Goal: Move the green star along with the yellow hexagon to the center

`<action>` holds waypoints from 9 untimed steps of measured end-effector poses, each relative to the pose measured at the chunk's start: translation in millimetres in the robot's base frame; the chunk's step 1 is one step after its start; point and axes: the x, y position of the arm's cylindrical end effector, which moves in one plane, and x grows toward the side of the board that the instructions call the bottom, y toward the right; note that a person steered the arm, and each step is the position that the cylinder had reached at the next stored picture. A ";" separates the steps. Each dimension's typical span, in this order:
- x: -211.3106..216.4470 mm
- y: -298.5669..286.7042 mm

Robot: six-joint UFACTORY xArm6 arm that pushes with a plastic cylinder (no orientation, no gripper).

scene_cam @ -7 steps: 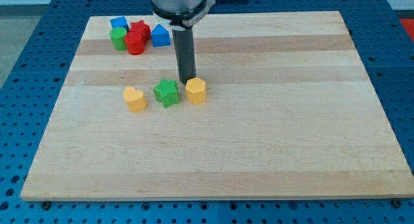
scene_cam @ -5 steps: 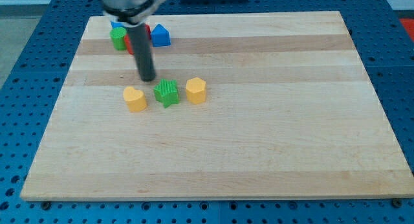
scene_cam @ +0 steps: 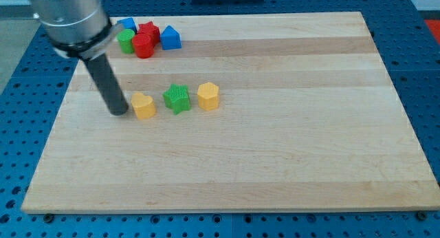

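Observation:
The green star (scene_cam: 177,98) sits on the wooden board left of centre. The yellow hexagon (scene_cam: 208,96) stands just to its right, a small gap between them. A yellow heart-shaped block (scene_cam: 144,105) lies to the star's left. My tip (scene_cam: 120,112) rests on the board just left of the yellow heart, close to it; I cannot tell if it touches. The rod leans up toward the view's top left.
A cluster sits near the board's top left: a green block (scene_cam: 126,40), a red block (scene_cam: 144,45), a red star (scene_cam: 148,30), a blue block (scene_cam: 126,23) and a blue house-shaped block (scene_cam: 170,38). The board's left edge (scene_cam: 58,107) is near the tip.
My tip has swept from beside the yellow hexagon, above the star, to the left and down to the yellow heart's left side. No block has moved.

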 end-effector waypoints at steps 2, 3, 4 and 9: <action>-0.4 77.3; -0.8 109.0; -7.8 134.7; -16.0 167.2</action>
